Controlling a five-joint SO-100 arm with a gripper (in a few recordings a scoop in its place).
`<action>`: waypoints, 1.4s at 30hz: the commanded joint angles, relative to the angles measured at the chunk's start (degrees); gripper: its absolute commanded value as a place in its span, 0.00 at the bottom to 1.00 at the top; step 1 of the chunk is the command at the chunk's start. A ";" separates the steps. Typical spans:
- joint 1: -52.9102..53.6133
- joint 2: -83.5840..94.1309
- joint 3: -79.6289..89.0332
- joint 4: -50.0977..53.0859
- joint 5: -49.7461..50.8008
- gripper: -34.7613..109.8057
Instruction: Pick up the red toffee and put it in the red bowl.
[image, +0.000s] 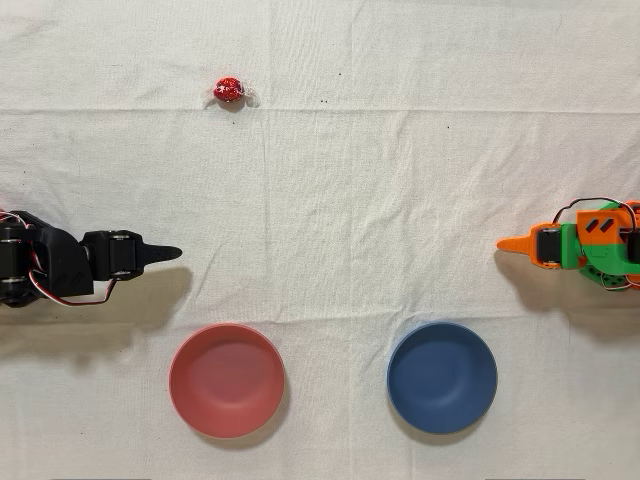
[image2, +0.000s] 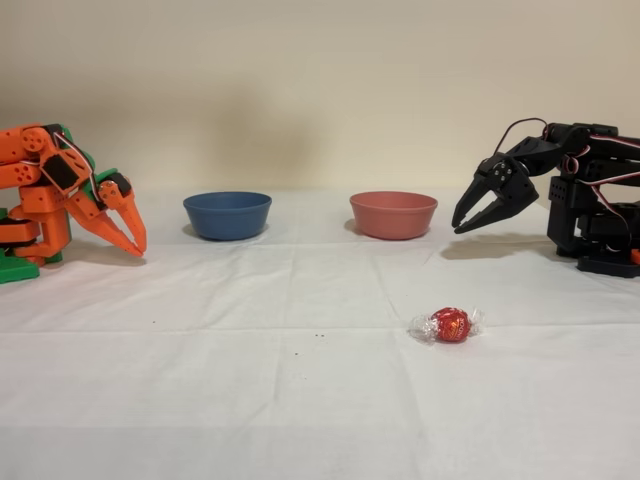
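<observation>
The red toffee (image: 229, 90) lies alone on the white cloth (image: 330, 200), its clear twisted wrapper ends sticking out on either side. In the overhead view it sits toward the upper left, well apart from both bowls; in the fixed view it is the nearest thing to the camera, right of centre (image2: 451, 324).

The red bowl (image: 226, 380) stands upright at the lower left of the overhead view, with a dark blue bowl (image: 442, 377) of the same size beside it to the right, the two apart. In the fixed view the red bowl (image2: 393, 214) stands far back, right of the blue one (image2: 227, 214).

The black arm's gripper (image2: 468, 222) hangs above the cloth at the right of the fixed view, just right of the red bowl, its fingers pointing down and left (parted narrowly, with nothing between them). From overhead it shows at the left edge (image: 165, 253), pointing right.

The orange arm (image2: 60, 190) stands idle on the opposite side.
</observation>
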 joint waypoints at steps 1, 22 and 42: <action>0.35 0.97 1.14 0.79 -0.26 0.25; 0.35 0.97 1.14 0.79 -0.26 0.25; 0.09 0.97 1.14 -0.35 -3.69 0.25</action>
